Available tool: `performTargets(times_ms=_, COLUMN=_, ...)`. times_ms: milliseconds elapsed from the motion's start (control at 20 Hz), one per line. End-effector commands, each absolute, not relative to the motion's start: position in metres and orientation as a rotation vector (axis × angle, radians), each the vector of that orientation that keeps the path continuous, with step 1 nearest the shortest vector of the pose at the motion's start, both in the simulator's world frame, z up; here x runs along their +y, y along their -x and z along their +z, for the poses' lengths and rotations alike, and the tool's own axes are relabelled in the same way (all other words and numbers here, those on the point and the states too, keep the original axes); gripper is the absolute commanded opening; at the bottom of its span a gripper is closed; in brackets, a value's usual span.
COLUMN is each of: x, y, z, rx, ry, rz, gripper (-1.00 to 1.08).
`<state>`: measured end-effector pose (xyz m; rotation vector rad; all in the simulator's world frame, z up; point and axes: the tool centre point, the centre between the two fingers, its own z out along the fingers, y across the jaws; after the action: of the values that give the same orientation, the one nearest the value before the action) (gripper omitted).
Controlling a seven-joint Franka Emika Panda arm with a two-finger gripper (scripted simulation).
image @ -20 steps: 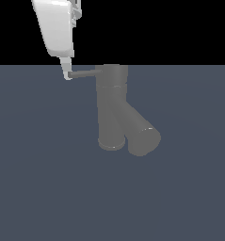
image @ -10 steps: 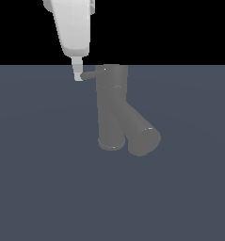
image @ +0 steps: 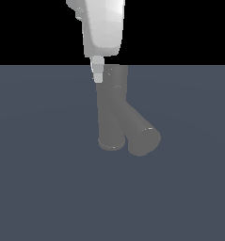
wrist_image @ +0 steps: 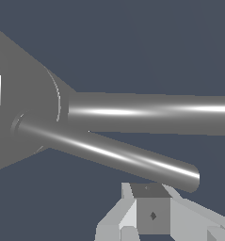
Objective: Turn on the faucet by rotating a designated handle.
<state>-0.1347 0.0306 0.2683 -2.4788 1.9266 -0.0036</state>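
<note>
Handle-rotation step under way, by the look of it: end effector (image: 98, 75) low against the faucet (image: 115, 110) column top, handle (wrist_image: 109, 153) just beside one finger (wrist_image: 151, 214). Opening width impossible to tell; nothing visibly gripped. Next: sideways push on that rod.

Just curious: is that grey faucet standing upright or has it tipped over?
Upright. In the exterior view the faucet has a vertical column on its base, with its spout slanting off lower down.
</note>
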Motion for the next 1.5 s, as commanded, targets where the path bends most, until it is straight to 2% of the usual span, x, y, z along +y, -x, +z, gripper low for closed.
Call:
performTargets(times_ms=0, x=0.03, y=0.135, z=0.268, rx=1.927, ry=2.479, rz=-0.004, gripper=-1.0)
performTargets(times_ms=1000, x=-0.08, y=0.11, z=0.269, rx=1.956, ry=2.459, rz=0.0, gripper=-1.0)
performTargets(times_ms=1050, x=-0.08, y=0.11, z=0.269, rx=1.956, ry=2.459, rz=0.0, gripper=-1.0)
performTargets(times_ms=1100, x=-0.052, y=0.109, z=0.268, rx=1.896, ry=2.508, rz=0.003, gripper=-1.0)
performTargets(times_ms=1450, x=-0.069, y=0.088, z=0.268, rx=1.91, ry=2.496, rz=0.002, gripper=-1.0)
